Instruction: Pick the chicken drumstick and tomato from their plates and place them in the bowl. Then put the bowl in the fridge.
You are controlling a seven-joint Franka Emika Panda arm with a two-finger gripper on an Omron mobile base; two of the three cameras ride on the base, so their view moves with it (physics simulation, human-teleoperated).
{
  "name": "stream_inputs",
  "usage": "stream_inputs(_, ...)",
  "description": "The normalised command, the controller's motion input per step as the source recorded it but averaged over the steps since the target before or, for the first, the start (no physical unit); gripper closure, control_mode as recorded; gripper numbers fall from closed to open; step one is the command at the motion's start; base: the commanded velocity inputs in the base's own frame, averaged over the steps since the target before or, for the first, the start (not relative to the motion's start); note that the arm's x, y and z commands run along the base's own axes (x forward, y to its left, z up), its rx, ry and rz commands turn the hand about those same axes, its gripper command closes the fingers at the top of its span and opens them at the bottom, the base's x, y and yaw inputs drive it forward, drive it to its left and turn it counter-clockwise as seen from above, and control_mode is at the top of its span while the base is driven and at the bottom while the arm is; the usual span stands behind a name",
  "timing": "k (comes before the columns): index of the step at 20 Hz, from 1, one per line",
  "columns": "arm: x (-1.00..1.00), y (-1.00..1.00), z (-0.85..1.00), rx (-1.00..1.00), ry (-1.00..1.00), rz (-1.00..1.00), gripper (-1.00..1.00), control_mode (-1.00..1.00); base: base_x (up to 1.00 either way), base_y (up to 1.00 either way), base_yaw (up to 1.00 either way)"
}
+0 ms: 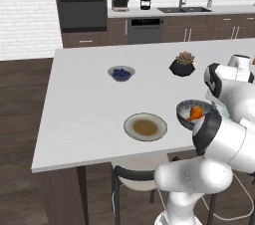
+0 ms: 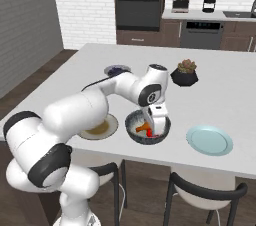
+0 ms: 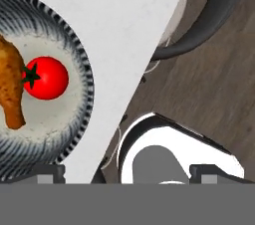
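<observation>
Right base view: white island counter [image 2: 220, 90] before brick wall [image 2: 85, 5]; end effector [image 2: 158, 126] released over bowl [image 2: 131, 120]

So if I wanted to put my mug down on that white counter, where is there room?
The widest bare stretch is the counter's left part, beside the beige plate and the small blue-filled bowl. There is also space behind the light-blue plate, right of the plant pot. It is crowded around the big bowl, where the open hand hovers.
</observation>
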Motion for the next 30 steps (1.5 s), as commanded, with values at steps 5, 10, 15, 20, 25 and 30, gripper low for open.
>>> stream_inputs(5, -0.22, -0.02, -0.05, 0.17, -0.03, -0.08, -1.00, -1.00, 0.00, 0.00, 0.00)
stream_inputs(10, 0.05, 0.00, -0.40, 0.12, -0.01, 0.00, -1.00, -1.00, 0.00, 0.00, 0.00)
stream_inputs(15, 0.17, 0.00, -0.36, 0.00, -0.02, 0.00, -1.00, -1.00, 0.00, 0.00, 0.00)
stream_inputs(20, 0.23, 0.00, -0.20, 0.00, 0.00, 0.00, -1.00, -1.00, 0.00, 0.00, 0.00)
stream_inputs(25, 0.05, 0.02, -0.27, 0.00, 0.00, 0.00, -1.00, -1.00, 0.00, 0.00, 0.00)
stream_inputs(30, 0.12, 0.09, -0.19, 0.00, 0.00, 0.00, -1.00, -1.00, 0.00, 0.00, 0.00)
